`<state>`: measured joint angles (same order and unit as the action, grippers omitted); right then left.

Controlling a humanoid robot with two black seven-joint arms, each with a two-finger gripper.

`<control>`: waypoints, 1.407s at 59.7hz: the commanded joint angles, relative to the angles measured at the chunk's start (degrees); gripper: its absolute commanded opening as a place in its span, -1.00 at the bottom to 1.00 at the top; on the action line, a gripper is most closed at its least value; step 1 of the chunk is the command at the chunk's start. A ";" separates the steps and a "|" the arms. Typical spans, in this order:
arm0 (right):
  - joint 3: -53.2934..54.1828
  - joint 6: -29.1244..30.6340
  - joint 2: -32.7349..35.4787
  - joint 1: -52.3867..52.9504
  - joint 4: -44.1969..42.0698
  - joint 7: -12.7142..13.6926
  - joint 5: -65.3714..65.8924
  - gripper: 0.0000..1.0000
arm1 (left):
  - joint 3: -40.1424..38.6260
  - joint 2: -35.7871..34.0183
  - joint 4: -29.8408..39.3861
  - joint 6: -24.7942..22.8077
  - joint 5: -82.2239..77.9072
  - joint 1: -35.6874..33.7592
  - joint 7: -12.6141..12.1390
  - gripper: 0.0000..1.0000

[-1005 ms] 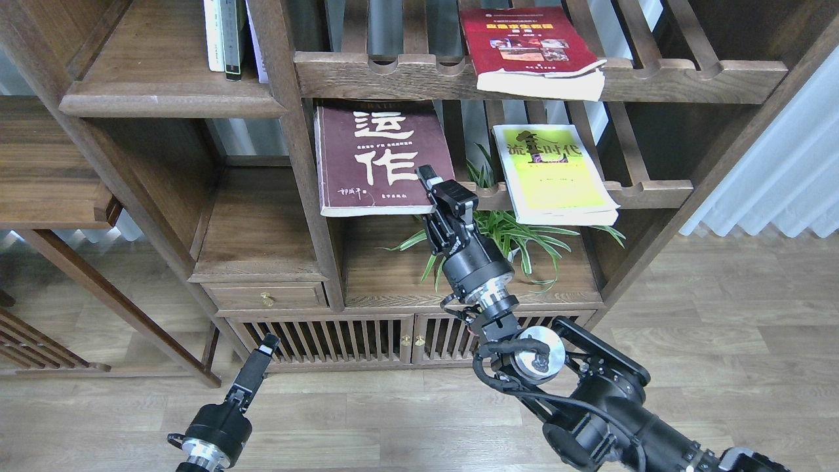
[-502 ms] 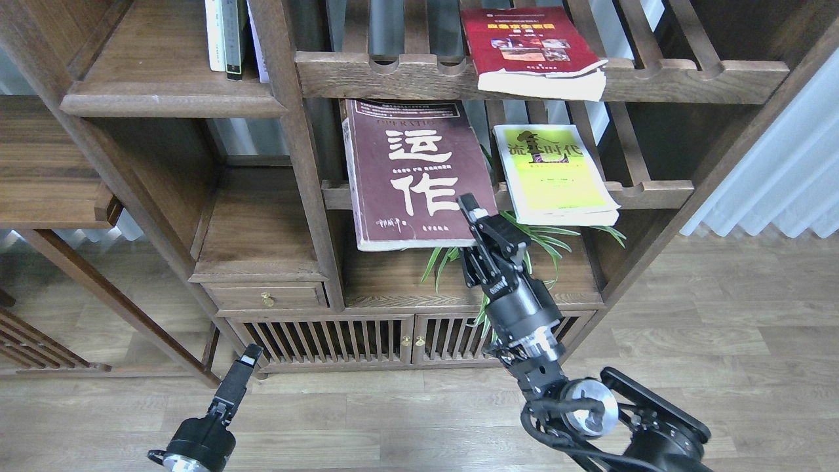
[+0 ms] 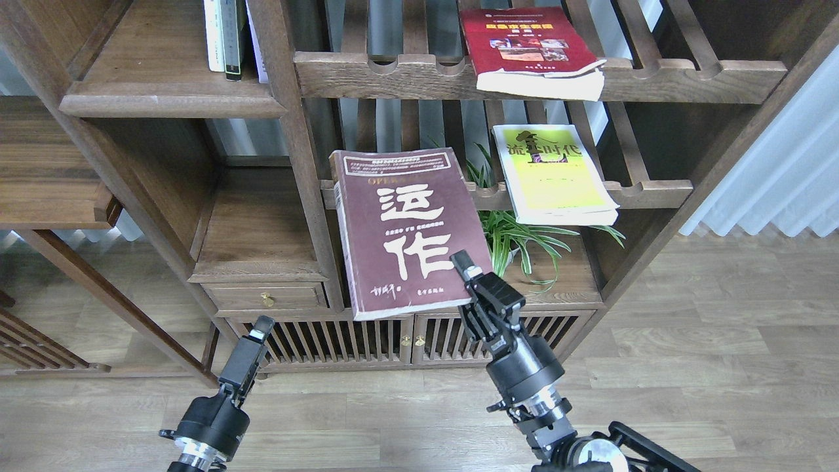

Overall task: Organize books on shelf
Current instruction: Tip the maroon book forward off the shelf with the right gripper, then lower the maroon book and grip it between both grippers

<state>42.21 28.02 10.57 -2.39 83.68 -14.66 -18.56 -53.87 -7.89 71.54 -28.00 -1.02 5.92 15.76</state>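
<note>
My right gripper [image 3: 467, 278] is shut on the lower right corner of the dark maroon book [image 3: 405, 229] with big white characters, holding it in the air in front of the bookcase, clear of the slatted rack. The yellow-green and white book [image 3: 552, 174] lies on the middle slatted rack at the right. The red book [image 3: 527, 49] with small photos lies on the upper slatted rack. My left gripper [image 3: 255, 334] is low at the left, in the air, seen edge-on and empty. A solid plank shelf [image 3: 164, 78] with a moulded front edge is at upper left.
A few upright books [image 3: 226, 36] stand at the front right of the upper-left plank shelf. A green spider plant [image 3: 518, 239] sits on the lower shelf under the rack. A lower solid shelf [image 3: 259, 229] is left of centre, above a drawer and slatted cabinet doors [image 3: 328, 337].
My right gripper has pulled the maroon book off the middle slatted rack, toward me and downward. My left gripper rose.
</note>
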 commanded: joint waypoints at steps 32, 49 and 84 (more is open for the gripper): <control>-3.28 -0.02 -0.55 -2.27 -8.97 9.21 6.87 -0.90 | 1.22 -7.32 5.89 0.00 4.01 3.93 -8.01 0.91; -3.36 -0.02 -3.88 -4.21 -10.03 9.82 9.67 -0.90 | 2.80 -7.49 5.62 0.00 5.86 4.01 -11.18 0.93; -5.82 -0.02 -6.88 -5.52 -13.45 14.30 10.91 -0.89 | 7.37 -7.14 5.80 0.00 5.94 3.84 -11.27 0.86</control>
<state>36.52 28.00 4.29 -7.06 70.77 -1.72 -7.89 -47.57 -15.06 77.25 -28.00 4.94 9.75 4.54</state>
